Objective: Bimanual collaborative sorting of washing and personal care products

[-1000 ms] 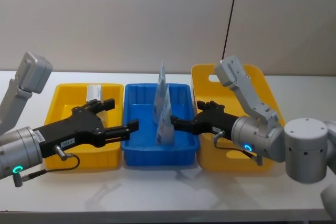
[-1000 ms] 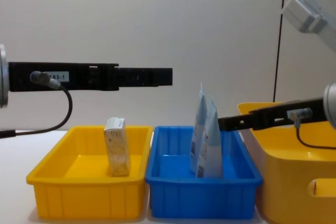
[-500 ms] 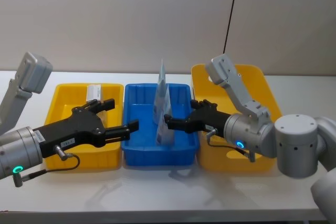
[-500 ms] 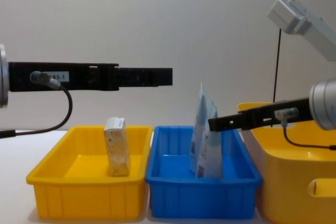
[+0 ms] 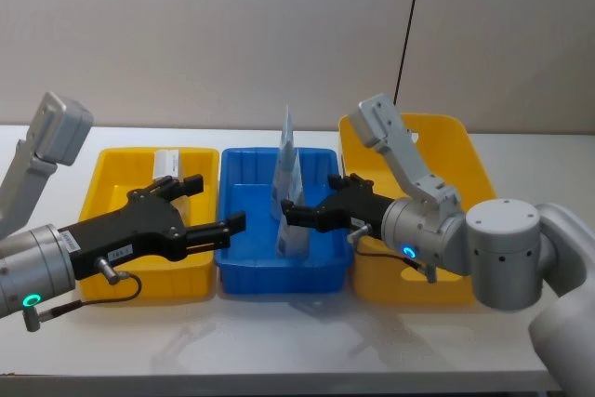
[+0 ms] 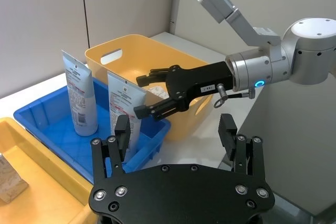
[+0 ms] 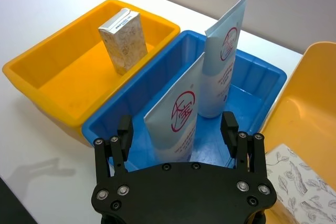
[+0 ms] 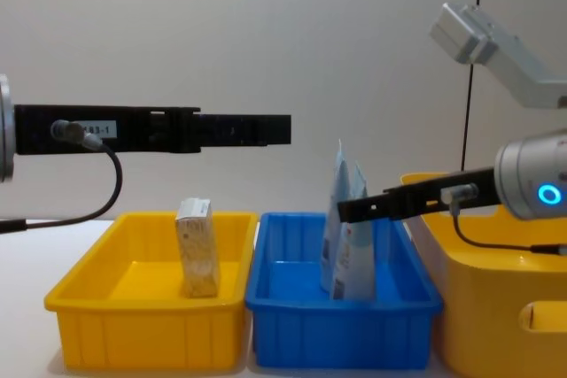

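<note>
Head view: we see the left gripper, fingers spread, above the yellow tray; the right gripper, fingers spread and empty, reaches the blue tray's two pale-blue pouches. Right wrist view: one beige wrapped pack; one leaf-print pack lies in the yellow basket.

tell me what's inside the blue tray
Two flat pale-blue pouches with a red round logo stand upright in the blue tray: one nearer, one behind. The open right gripper hovers beside them. The tray floor behind the pouches is visible.
</note>
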{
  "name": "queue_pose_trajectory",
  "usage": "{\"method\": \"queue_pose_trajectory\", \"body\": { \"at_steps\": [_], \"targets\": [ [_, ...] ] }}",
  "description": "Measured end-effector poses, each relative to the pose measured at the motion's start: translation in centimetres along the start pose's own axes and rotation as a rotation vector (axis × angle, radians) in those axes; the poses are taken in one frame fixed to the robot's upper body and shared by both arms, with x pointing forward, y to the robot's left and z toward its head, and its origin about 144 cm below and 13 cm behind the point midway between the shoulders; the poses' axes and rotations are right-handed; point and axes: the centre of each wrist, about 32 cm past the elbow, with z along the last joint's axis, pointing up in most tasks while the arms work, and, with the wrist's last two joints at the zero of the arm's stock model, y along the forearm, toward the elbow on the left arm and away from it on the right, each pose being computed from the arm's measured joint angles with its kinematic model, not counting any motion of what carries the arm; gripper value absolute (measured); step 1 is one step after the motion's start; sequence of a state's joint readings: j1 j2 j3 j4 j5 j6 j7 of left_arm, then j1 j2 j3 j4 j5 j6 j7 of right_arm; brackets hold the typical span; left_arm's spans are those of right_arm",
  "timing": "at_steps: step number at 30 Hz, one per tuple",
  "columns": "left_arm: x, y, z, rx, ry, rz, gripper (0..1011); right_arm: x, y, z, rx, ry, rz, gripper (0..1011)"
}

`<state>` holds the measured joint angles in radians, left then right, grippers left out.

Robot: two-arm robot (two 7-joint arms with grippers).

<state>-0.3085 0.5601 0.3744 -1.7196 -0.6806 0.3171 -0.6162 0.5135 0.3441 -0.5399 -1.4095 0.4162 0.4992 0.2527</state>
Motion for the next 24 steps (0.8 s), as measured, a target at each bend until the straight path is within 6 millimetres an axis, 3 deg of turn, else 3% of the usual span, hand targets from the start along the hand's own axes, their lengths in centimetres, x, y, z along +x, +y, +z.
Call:
{"method": "queue_pose_trajectory", "body": {
  "at_steps": [9,24],
  "targets": [
    [0.0,0.0,0.0,0.0,0.0,0.0,1001,-0.3,0.7,0.0,-0.004,-0.007,-0.008,984],
    [0.0,0.0,0.0,0.0,0.0,0.0,1002,-0.6,1.2,0.0,-0.006,-0.012,-0.014,566]
  ]
}}
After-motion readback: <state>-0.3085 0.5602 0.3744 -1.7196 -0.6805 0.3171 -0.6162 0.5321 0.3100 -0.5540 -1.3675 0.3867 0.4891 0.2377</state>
